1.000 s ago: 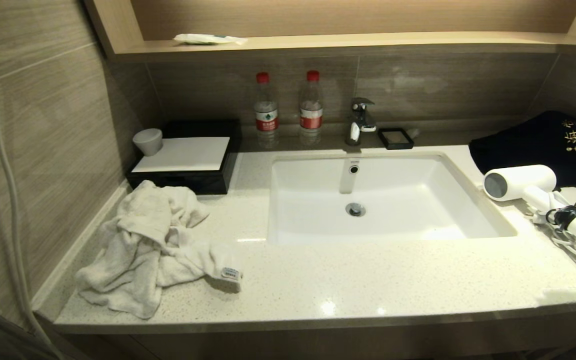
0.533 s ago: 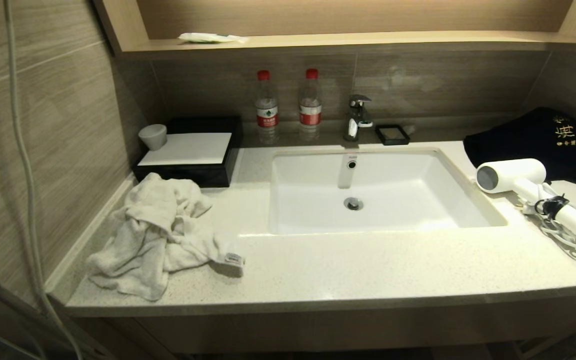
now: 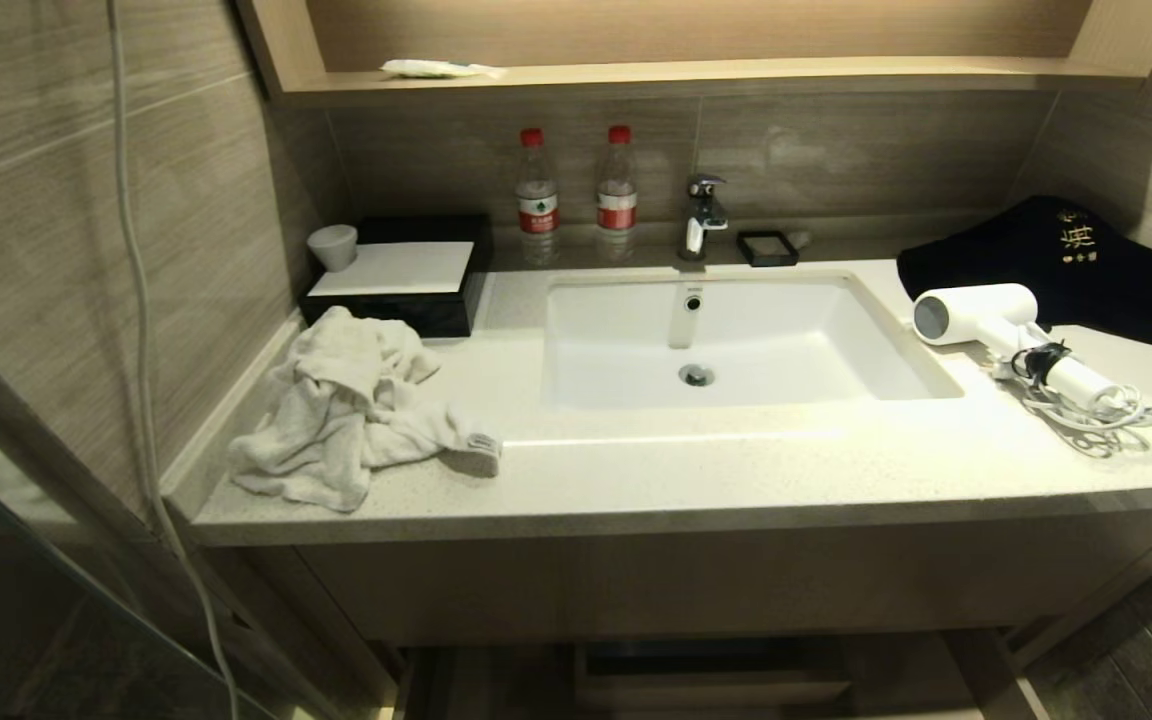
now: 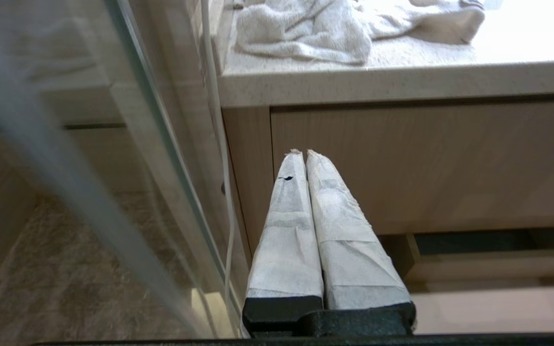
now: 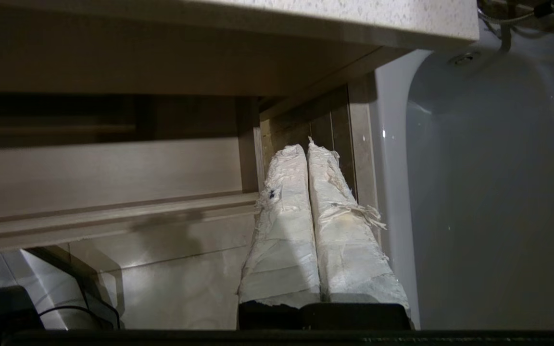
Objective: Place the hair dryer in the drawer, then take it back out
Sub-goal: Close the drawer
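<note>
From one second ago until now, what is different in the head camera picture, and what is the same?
Only the camera moved: it drew back and sank, so the vanity front below the countertop now shows. Nothing was gripped or released. The hair dryer lies where it was, right of the sink; the towel and bottles are unmoved.

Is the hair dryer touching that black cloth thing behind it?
Cannot tell. In the head view the hair dryer lies right in front of the black cloth, its barrel overlapping the cloth's edge, so no gap or contact shows plainly.
</note>
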Controlling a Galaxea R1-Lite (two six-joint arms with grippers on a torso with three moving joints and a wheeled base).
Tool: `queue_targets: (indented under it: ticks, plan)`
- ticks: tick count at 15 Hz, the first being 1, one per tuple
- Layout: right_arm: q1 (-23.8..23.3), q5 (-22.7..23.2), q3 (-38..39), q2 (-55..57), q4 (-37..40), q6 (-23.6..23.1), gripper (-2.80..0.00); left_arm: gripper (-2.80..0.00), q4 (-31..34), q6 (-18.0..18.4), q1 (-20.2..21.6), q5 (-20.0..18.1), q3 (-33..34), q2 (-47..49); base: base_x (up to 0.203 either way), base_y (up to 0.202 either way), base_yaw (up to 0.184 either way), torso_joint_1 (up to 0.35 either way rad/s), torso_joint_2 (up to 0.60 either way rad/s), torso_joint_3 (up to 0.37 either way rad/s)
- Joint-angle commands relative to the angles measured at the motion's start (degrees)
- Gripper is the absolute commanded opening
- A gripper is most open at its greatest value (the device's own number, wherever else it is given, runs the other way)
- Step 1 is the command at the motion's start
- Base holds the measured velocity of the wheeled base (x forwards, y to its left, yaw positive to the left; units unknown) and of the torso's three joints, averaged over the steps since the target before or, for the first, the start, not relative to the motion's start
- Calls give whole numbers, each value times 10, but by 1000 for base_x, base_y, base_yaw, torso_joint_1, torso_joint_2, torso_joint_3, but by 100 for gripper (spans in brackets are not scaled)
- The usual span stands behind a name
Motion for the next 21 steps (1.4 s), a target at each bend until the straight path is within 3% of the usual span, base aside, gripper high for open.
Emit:
queue_targets:
  ticks: [1, 10, 12, 17, 21]
  plan:
    - [8, 0, 17, -8, -3, 1, -280, -280, 0, 0, 0, 0, 1, 1, 0, 0, 0, -338, 106, -240]
    - [19, 59, 82, -35, -32, 4, -280, -280, 0, 0, 0, 0, 1, 1, 0, 0, 0, -322, 65, -252]
    - [19, 88, 99, -47, -35, 4, -280, -280, 0, 0, 0, 0, 1, 1, 0, 0, 0, -173, 202, 11]
    - [23, 91, 134, -74, -37, 6, -280, -280, 0, 0, 0, 0, 1, 1, 0, 0, 0, -162, 305, 129]
    - [40, 91, 142, -84, -35, 41, -280, -280, 0, 0, 0, 0, 0, 1, 0, 0, 0, -269, 524, 251]
